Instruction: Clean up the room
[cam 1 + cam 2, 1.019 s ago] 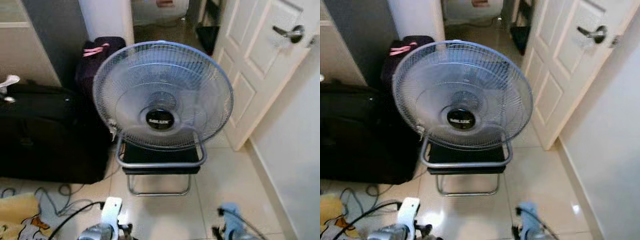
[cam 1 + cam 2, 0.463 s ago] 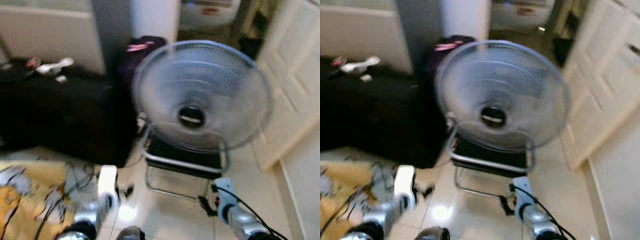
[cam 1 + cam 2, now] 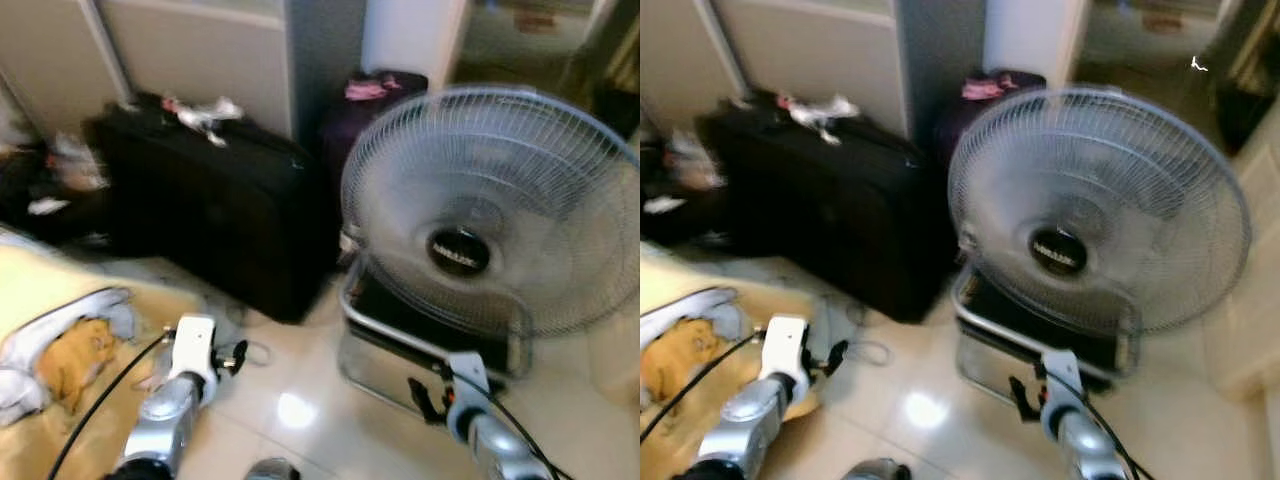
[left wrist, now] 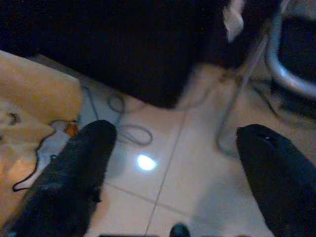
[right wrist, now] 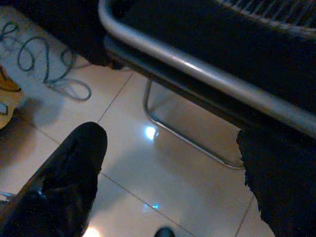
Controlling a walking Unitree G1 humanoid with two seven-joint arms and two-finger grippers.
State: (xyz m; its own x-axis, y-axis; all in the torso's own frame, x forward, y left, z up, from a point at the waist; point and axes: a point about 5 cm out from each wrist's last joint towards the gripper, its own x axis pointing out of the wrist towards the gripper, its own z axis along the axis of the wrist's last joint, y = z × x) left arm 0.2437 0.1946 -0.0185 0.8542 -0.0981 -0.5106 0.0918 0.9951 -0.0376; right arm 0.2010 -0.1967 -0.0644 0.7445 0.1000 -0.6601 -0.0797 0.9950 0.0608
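Grey round-caged fan [image 3: 490, 210] upright on its tubular metal stand [image 3: 400, 345].

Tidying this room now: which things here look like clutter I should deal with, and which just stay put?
Likely to tidy:
yellow blanket spread on the bed
loose cable on the tiles
small white things on top of the black suitcase

Likely staying put:
fan on its metal stand
purple bag behind the fan
wardrobe

Both pincers, left pincer and right pincer, are open and hold nothing.
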